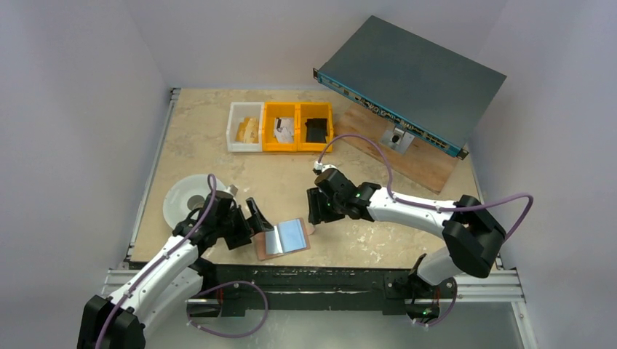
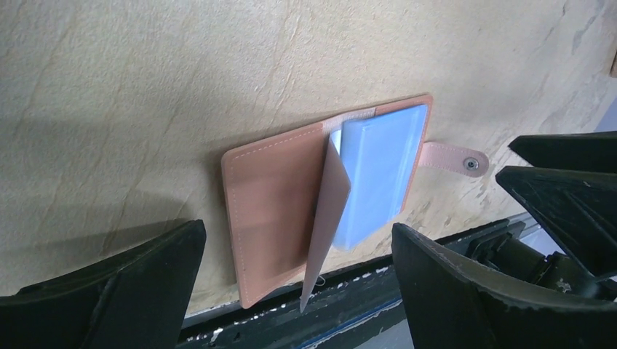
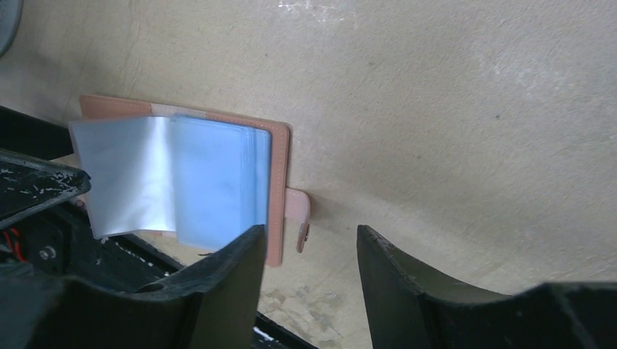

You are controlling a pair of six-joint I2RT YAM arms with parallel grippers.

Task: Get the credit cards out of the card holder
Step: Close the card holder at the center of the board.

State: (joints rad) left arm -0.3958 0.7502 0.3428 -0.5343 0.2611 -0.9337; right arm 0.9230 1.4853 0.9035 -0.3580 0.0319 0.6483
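The card holder [image 1: 282, 238] lies open and flat on the worktop [image 1: 218, 145], close to its near edge and between the two arms. Its pinkish-tan leather faces down, and its stack of pale blue sleeves [image 2: 378, 174] faces up. One sleeve stands partly lifted along the fold, and the snap tab [image 2: 455, 156] sticks out from the right side, resting on the worktop. Whether the credit cards sit inside the sleeves cannot be told, since none shows apart from the stack. The left gripper [image 1: 255, 218] hangs just beside the card holder's left edge, its fingers spread wide and holding nothing. From its wrist view the card holder fills the gap between them. The right gripper [image 1: 314, 218] is near the right edge, just above the snap tab, its fingers also spread apart and empty. Neither gripper touches the leather. To the left of the left arm lies a pale round dish [image 1: 190, 200]. Well apart, toward the far side, a white bin [image 1: 244, 127] and two yellow bins [image 1: 280, 127] stand in a row, touching. A grey metal box [image 1: 411, 80] rests tilted on a wooden board [image 1: 415, 156] at the far right.
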